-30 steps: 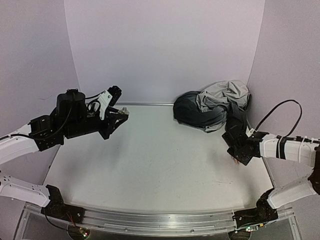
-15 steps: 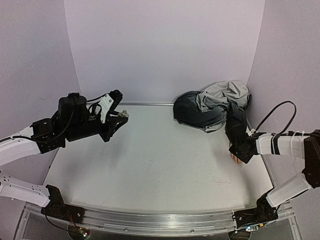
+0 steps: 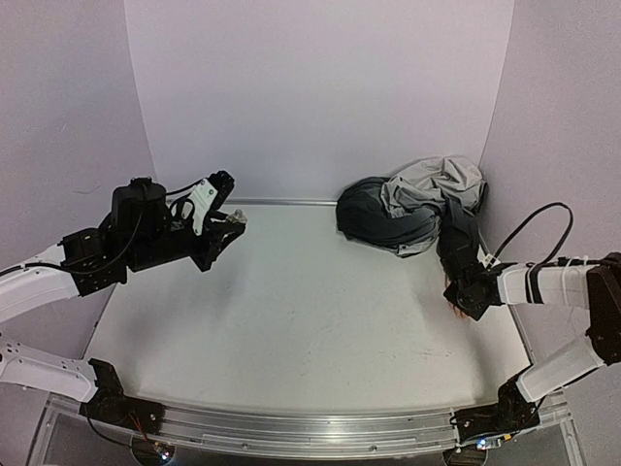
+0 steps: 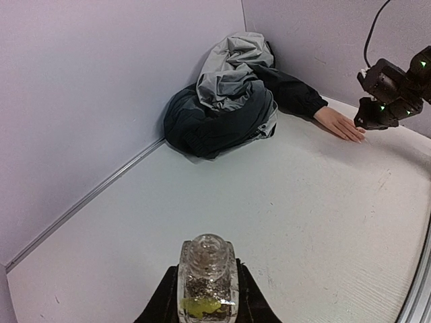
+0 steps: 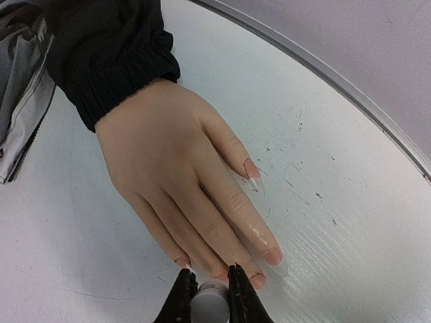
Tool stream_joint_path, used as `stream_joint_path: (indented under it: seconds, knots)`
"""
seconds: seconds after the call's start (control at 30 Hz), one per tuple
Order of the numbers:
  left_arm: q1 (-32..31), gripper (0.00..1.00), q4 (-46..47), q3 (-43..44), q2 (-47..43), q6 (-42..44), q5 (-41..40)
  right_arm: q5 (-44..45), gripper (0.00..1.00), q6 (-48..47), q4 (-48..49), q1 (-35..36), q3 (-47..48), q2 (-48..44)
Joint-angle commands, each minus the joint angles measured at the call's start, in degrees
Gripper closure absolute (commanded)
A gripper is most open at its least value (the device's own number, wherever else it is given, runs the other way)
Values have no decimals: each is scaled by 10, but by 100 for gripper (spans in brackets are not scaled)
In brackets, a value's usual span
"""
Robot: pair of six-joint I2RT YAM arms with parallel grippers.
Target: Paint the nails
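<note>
The pale peach mannequin hand [image 5: 168, 161] lies flat on the table, its wrist in a dark grey jacket sleeve [image 5: 108, 60]. Its nails [image 5: 273, 256] look pinkish with long clear tips. My right gripper [image 5: 210, 293] is shut on a white cap [image 5: 210, 303] and hovers right over the middle fingertips; any brush under the cap is hidden. In the top view it [image 3: 466, 291] sits at the hand [image 3: 453, 310]. My left gripper [image 4: 207, 296] is shut on a small clear glass bottle [image 4: 207, 269], uncapped, held above the table at the far left [image 3: 231, 221].
A crumpled grey and dark jacket [image 3: 412, 206] is heaped in the far right corner, its sleeve leading to the hand. Lilac walls close in the back and both sides. A metal rail [image 3: 291, 432] runs along the near edge.
My right gripper has shifted slightly to the right, still over the hand. The left arm with the bottle has barely moved.
</note>
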Motion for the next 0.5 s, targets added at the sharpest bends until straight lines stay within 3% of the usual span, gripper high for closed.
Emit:
stream_joint_path:
  seconds: [0.0, 0.47]
  knots:
    - [7, 100, 38, 4, -1, -5, 14, 2, 100, -7, -12, -1, -14, -31]
    - [11, 100, 39, 3, 0, -12, 20, 5, 100, 8, -1, -2, -17, -14]
